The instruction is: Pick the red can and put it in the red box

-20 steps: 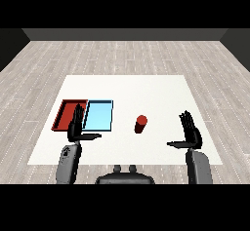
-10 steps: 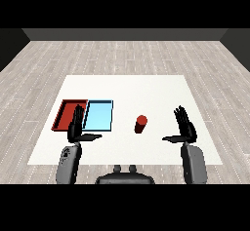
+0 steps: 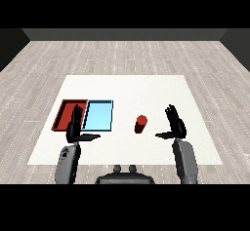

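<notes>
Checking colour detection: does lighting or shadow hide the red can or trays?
Head view: even lighting, no glare; the red can stands out plainly on the white table; the left hand overlaps part of the red tray; the light blue tray shows unobstructed.

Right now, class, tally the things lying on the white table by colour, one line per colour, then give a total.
Red: 2, the red tray and the red can
Light blue: 1, the light blue tray
Total: 3
</notes>
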